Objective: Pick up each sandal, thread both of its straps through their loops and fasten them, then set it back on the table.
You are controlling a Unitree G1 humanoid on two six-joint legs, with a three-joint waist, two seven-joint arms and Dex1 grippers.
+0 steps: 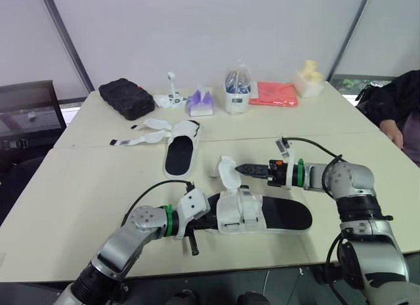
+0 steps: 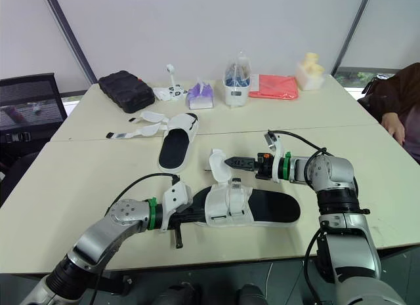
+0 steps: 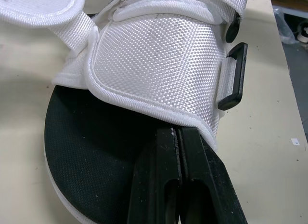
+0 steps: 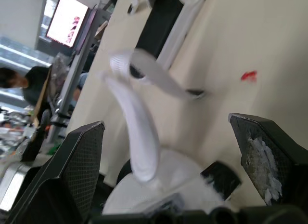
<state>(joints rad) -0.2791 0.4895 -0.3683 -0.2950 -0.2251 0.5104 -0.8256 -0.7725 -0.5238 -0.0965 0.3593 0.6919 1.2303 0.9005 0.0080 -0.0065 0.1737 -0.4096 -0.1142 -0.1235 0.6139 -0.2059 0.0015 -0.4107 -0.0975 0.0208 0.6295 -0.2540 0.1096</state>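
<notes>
Table [image 1: 79, 187]: left claw [image 3: 177, 137] pinching sandal [image 1: 289, 214] heel; right claw [image 1: 241, 168] wide, beside its raised strap [image 1: 226, 170].

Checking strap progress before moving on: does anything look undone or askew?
Yes. On the near sandal, one strap sticks up loose beside the open right gripper, while the left gripper holds it. The far sandal has both straps splayed flat on the table, unfastened.

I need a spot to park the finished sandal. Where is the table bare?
Bare: the right side between the red cloth and the right gripper; the left front, between the far sandal and the table edge. Crowded: the back row from black case to red cloth, and the middle around the near sandal.
</notes>
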